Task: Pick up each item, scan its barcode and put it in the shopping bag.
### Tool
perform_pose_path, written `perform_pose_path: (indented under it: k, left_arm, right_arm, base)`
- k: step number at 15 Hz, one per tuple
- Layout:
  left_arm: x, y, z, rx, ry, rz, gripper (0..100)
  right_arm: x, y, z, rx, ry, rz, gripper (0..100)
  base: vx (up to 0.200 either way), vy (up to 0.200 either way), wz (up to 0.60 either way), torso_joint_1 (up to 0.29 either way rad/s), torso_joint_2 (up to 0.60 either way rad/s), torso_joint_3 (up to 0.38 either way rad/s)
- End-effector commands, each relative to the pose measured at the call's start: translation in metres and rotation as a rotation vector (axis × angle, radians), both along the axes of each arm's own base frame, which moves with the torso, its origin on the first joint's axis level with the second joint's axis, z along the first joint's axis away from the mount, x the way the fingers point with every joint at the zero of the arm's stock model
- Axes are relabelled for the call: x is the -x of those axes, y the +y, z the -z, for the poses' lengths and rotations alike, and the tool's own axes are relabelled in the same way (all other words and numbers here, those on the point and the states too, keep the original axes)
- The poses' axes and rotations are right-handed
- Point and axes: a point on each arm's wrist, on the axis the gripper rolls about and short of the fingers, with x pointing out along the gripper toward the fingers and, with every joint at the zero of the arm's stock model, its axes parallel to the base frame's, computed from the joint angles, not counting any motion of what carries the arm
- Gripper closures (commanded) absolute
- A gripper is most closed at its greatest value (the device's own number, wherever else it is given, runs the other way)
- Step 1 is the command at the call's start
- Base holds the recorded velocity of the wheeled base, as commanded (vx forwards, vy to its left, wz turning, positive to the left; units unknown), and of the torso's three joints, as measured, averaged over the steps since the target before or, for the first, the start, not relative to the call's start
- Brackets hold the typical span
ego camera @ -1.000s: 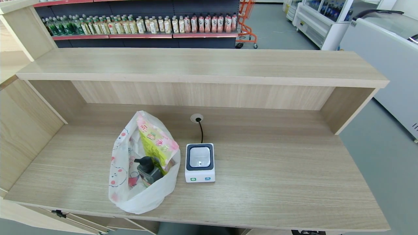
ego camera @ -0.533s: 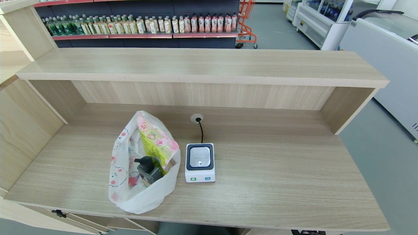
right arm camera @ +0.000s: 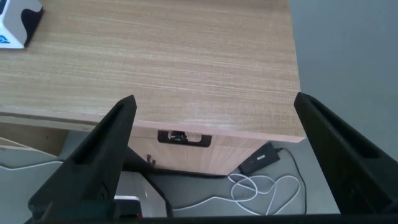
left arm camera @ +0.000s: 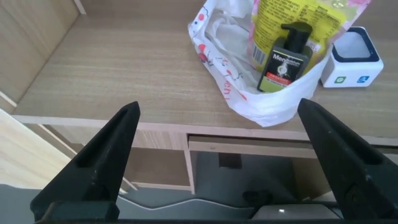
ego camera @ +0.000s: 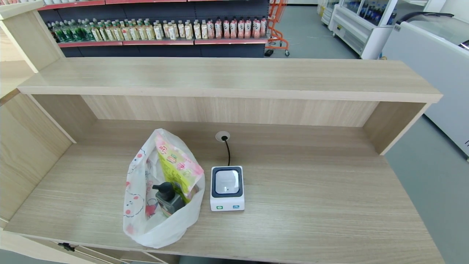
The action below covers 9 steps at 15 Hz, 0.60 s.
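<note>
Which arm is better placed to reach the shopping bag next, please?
Probably left: the left tool hangs open at the counter edge directly before the bag; the right tool sits farther off, beyond the scanner.

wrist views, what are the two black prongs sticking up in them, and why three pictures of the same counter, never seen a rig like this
It is a two-armed robot at a shop checkout counter. One picture comes from a camera on its head, looking down at the counter. The other two come from cameras on its wrists, so the black prongs are the fingers of each arm's own tool: the left tool and the right tool. Both are open and hold nothing. On the counter stands a white shopping bag with a snack packet and a dark pump bottle inside. Beside it is the barcode scanner, its cable running to a hole at the back.
</note>
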Motion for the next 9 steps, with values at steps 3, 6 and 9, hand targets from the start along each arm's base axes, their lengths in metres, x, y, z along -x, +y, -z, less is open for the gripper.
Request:
perform_pose_path:
  k: [3, 6, 9]
  left_arm:
    - [0.0, 0.0, 0.0, 0.001, 0.0, 0.0, 0]
    - [0.0, 0.0, 0.0, 0.001, 0.0, 0.0, 0]
    - [0.0, 0.0, 0.0, 0.001, 0.0, 0.0, 0]
  right_arm:
    - [-0.0001, 0.0, 0.0, 0.0, 0.002, -0.001, 0]
    - [-0.0001, 0.0, 0.0, 0.0, 0.002, -0.001, 0]
    - [-0.0001, 0.0, 0.0, 0.0, 0.002, -0.001, 0]
  base:
    - [0.0, 0.0, 0.0, 0.0, 0.0, 0.0]
    - [0.0, 0.0, 0.0, 0.0, 0.0, 0.0]
    - [0.0, 0.0, 0.0, 0.0, 0.0, 0.0]
